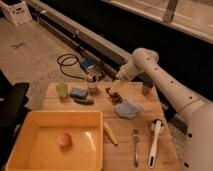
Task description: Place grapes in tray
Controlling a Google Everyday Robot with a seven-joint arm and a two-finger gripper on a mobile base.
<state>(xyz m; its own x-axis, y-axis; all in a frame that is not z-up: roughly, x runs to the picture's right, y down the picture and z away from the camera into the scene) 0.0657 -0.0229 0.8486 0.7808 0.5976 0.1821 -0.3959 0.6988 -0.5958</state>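
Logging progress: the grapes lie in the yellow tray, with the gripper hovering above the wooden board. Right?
No. The camera view shows the grapes on the wooden board, just below the gripper, not in the tray. The rest holds.

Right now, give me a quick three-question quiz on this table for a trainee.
1. True or false: the grapes already lie in the tray.
2. The pale orange fruit lies: A in the tray, B beside it, C under the gripper.
3. Fill in: the gripper, fingers open, hovers just above the ____.
Key: 1 false; 2 A; 3 grapes.
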